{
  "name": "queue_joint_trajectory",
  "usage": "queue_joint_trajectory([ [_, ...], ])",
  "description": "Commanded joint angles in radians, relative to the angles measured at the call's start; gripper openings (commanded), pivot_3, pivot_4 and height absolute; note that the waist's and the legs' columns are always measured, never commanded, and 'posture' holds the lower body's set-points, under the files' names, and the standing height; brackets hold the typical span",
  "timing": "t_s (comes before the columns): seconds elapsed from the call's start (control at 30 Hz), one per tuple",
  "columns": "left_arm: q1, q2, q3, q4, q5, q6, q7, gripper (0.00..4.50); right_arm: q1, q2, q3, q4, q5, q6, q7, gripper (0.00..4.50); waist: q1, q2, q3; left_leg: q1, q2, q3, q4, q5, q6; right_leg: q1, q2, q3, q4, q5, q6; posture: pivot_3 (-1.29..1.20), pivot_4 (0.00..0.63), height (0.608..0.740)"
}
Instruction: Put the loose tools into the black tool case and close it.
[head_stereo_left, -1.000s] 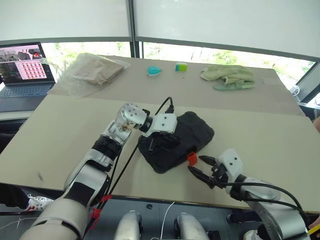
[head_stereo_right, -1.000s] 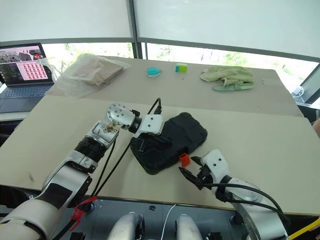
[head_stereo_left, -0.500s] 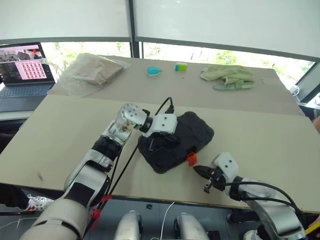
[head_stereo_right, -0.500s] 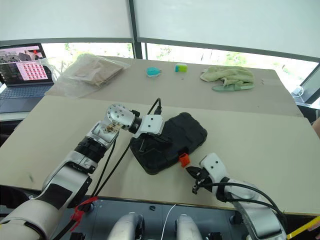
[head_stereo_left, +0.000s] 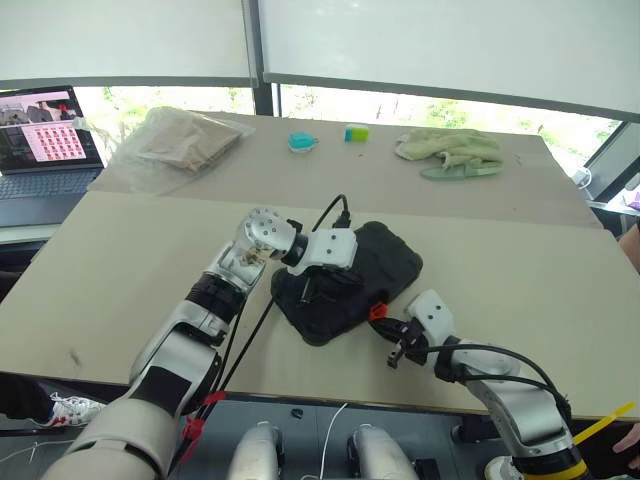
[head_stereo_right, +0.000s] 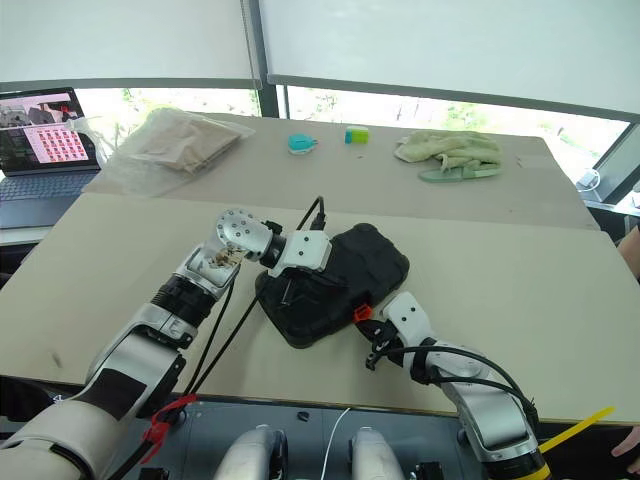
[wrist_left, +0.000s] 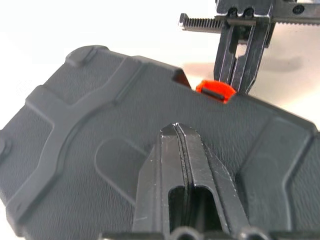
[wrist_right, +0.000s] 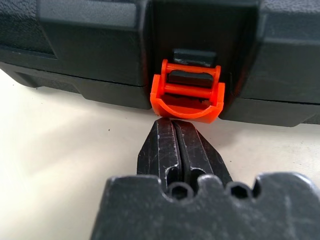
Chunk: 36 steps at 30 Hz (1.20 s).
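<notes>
The black tool case (head_stereo_left: 388, 262) lies with its lid down on the tan table (head_stereo_left: 520, 270). The loose tools are hidden. My left gripper (wrist_left: 176, 131) is shut, and its tips rest on the middle of the lid (wrist_left: 100, 115). At the case's near edge, my right gripper (wrist_right: 175, 123) is also shut, with nothing between its fingers. Its tips sit just below the small orange latch (wrist_right: 187, 98), which hangs at the seam, and I cannot tell whether they touch it. In the eye views the right gripper (head_stereo_left: 392, 336) sits close beside the latch (head_stereo_left: 377, 310).
On the far table lie a clear bag of brown material (head_stereo_left: 185, 140), a teal object (head_stereo_left: 302, 142), a small green-blue block (head_stereo_left: 355, 132) and a green cloth (head_stereo_left: 450, 152). An open laptop (head_stereo_left: 40, 140) stands at the far left. A black cable (head_stereo_left: 262, 310) trails from my left wrist.
My right gripper has gone from open to shut and moved in to the orange latch. The left gripper has stayed on the lid.
</notes>
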Motion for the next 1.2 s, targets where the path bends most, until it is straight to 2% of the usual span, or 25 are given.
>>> queue_joint_trajectory([
  [0.03,0.04,-0.006,-0.066,0.028,0.053,0.018,-0.019,0.0,-0.036,0.024,-0.078,-0.149,0.06,-0.029,-0.023,0.03,-0.001,0.0,0.0,0.0,0.0,0.0,0.0,0.0,0.0,0.0,0.0,0.0,0.0,0.0,0.0,0.0,0.15,0.74],
  [0.47,0.051,-0.007,-0.073,0.031,0.061,0.012,-0.018,0.0,-0.065,-0.067,-0.061,-0.206,0.063,0.076,0.035,0.03,0.0,0.0,0.0,-0.001,0.0,0.0,0.0,0.0,0.0,-0.001,0.0,0.001,0.0,0.0,0.0,0.0,0.15,0.74],
  [0.77,0.061,0.005,-0.063,0.024,0.058,0.025,-0.006,0.0,-0.104,-0.105,-0.057,-0.139,0.051,0.058,0.079,0.03,-0.002,0.0,0.0,0.001,0.0,0.0,0.0,0.0,0.0,0.001,0.0,0.001,0.0,-0.001,0.001,0.0,0.15,0.74],
  [0.93,0.066,0.045,-0.025,0.002,0.038,0.064,-0.002,0.0,-0.074,-0.16,-0.113,-0.178,0.082,0.069,0.116,0.03,-0.002,0.0,0.0,0.001,0.0,0.0,0.0,0.0,0.0,0.001,0.0,0.001,0.0,-0.001,0.001,0.0,0.15,0.74],
  [0.97,0.066,0.066,0.0,-0.01,0.02,0.093,-0.003,0.26,-0.057,-0.184,-0.153,-0.197,0.11,0.079,0.137,0.01,0.0,0.0,0.0,0.001,0.0,0.0,0.0,0.0,0.0,0.001,0.0,0.001,0.0,0.0,0.001,0.0,0.15,0.74],
  [1.0,0.068,0.087,0.024,-0.026,-0.001,0.124,-0.009,0.56,-0.04,-0.208,-0.193,-0.21,0.14,0.089,0.161,0.29,0.001,0.0,0.0,0.001,0.0,0.0,0.0,0.0,0.0,0.001,0.0,0.001,0.0,0.0,0.001,0.0,0.15,0.74],
  [1.03,0.071,0.109,0.049,-0.048,-0.026,0.159,-0.018,0.64,-0.024,-0.234,-0.233,-0.222,0.17,0.1,0.188,0.58,0.0,0.0,0.0,0.0,-0.001,0.0,-0.001,0.0,0.0,0.0,0.0,0.001,0.0,0.0,0.001,0.0,0.15,0.74],
  [1.07,0.076,0.143,0.082,-0.08,-0.057,0.208,-0.03,0.92,-0.006,-0.268,-0.291,-0.234,0.214,0.109,0.228,0.68,-0.001,0.0,0.0,0.001,0.0,0.0,-0.001,0.0,0.0,0.0,0.0,0.001,0.0,0.0,0.0,0.0,0.15,0.74],
  [1.2,0.114,0.303,0.215,-0.237,-0.208,0.44,-0.099,2.36,0.042,-0.385,-0.537,-0.239,0.418,0.189,0.364,2.05,-0.015,0.002,0.002,0.001,0.0,0.0,-0.004,0.0,0.0,-0.001,0.0,0.001,0.0,0.0,-0.001,0.0,0.15,0.74],
])
